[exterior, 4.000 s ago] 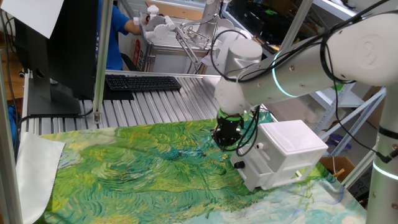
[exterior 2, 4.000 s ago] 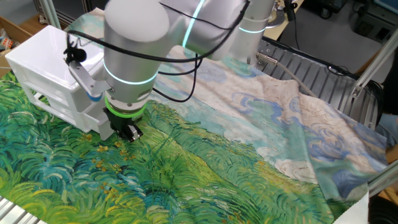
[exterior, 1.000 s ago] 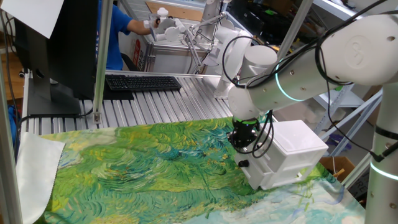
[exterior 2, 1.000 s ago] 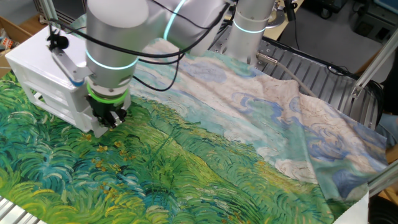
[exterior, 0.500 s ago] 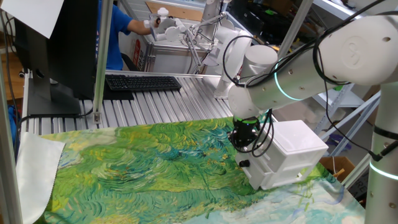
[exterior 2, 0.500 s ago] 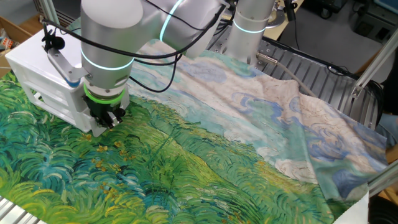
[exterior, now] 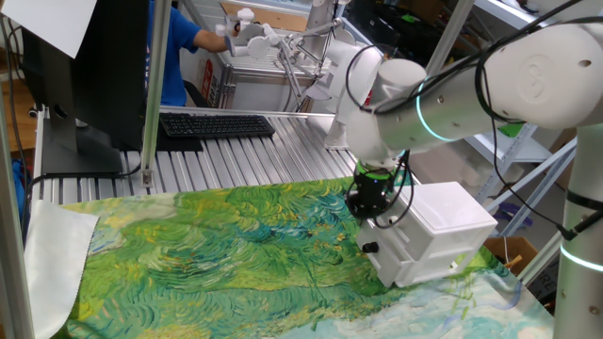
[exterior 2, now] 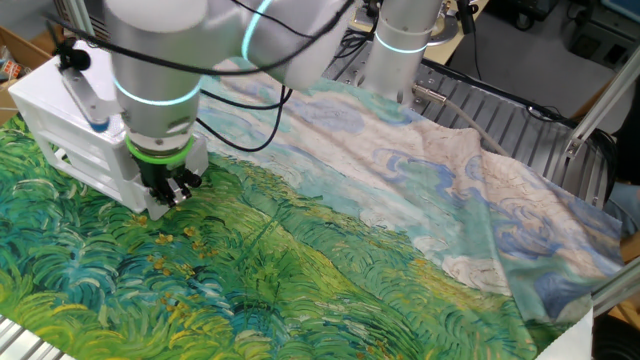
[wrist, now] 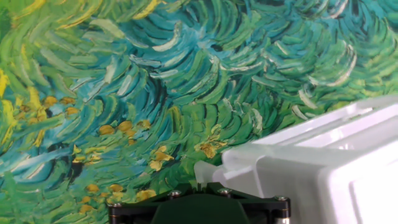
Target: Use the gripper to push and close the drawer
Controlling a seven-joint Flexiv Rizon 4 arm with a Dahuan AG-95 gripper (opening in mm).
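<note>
Looking across the desk, we saw the gripper (exterior: pixel 366 213) closed and empty, pointing down just in front of the white box (exterior: pixel 441 226). The drawer (exterior: pixel 403 256), the lower one, still stuck out a little from the box on the painted cloth (exterior: pixel 217 254), its black knob (exterior: pixel 370 248) showing.

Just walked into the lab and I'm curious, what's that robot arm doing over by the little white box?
The big white-silver robot arm has its small black claw shut and pointing down, right at the front of the white plastic two-drawer box on the green painted cloth. It is there to push the lower drawer closed. That drawer, with its black round knob, still stands out a little from the box front.
</note>
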